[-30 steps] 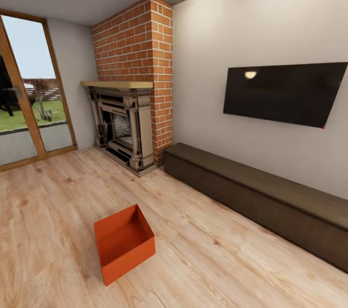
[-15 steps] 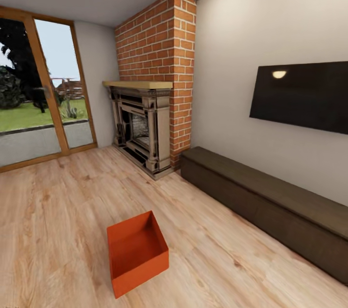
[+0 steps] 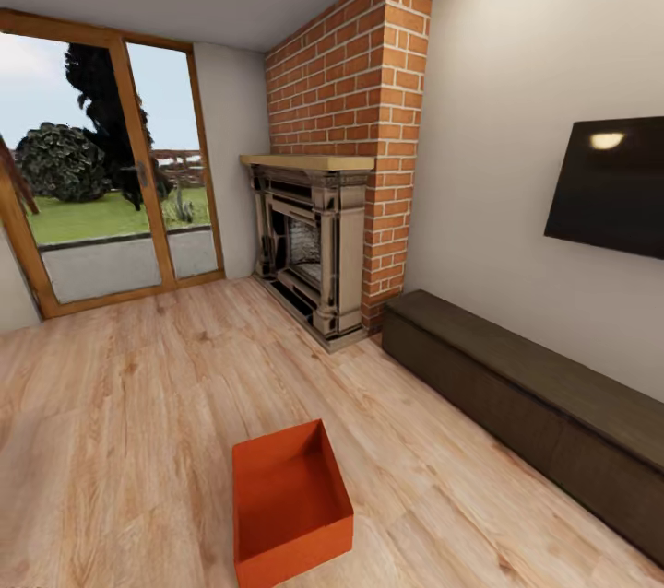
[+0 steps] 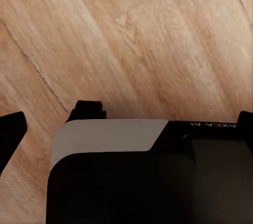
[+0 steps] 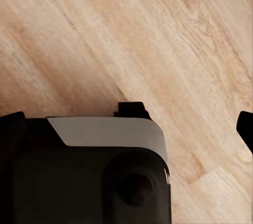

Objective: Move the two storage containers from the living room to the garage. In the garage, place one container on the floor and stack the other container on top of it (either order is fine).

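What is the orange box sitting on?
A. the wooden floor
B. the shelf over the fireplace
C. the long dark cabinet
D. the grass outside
A. The orange box sits open side up on the light wooden floor, apart from the long dark cabinet by the wall and the brick fireplace.

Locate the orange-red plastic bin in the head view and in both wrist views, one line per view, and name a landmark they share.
Head view: the orange-red rectangular plastic bin sits open side up on the light wood plank floor, low and a little left of centre, well apart from the long dark-brown cabinet.
Left wrist view: not in it; plank floor beyond the arm's black housing.
Right wrist view: not in it; the same.
Shared landmark: the light wood plank floor.
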Tool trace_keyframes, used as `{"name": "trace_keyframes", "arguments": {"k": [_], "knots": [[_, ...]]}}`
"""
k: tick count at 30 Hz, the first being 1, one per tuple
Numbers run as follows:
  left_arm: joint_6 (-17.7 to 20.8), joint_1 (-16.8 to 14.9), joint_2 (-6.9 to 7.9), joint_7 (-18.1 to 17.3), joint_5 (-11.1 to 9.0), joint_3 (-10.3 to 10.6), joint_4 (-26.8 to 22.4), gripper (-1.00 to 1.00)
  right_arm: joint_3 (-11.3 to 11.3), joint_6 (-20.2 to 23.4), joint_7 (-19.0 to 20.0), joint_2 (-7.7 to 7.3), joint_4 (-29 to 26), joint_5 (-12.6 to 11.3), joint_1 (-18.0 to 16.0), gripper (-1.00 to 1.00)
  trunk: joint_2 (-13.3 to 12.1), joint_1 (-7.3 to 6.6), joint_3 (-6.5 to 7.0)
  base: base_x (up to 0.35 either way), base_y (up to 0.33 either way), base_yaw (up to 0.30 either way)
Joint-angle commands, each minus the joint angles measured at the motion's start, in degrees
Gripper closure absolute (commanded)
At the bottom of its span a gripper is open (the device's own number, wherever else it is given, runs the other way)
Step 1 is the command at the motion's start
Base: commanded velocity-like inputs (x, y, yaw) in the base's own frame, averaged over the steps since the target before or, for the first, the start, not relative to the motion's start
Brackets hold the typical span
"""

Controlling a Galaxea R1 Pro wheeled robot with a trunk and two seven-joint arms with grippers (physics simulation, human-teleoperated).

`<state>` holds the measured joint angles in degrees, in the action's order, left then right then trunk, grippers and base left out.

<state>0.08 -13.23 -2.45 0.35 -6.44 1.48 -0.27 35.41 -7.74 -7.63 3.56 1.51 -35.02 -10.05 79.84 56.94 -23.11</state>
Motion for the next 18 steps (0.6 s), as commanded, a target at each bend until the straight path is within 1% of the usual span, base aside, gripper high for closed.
{"name": "trace_keyframes", "arguments": {"k": [1,18], "knots": [[0.0,0.0,-0.01,0.0,-0.6,0.2,0.0,-1.0,0.4,-0.3,0.0,0.04,0.2,-0.4,-0.1,-1.0,0.0,0.03,-0.06,0.321,0.0,0.269],[0.0,0.0,-0.01,0.1,-0.6,0.2,0.0,-1.0,0.4,-0.3,0.0,0.04,0.2,-0.4,-0.1,-1.0,0.0,0.03,-0.06,0.318,0.0,0.269]]}}
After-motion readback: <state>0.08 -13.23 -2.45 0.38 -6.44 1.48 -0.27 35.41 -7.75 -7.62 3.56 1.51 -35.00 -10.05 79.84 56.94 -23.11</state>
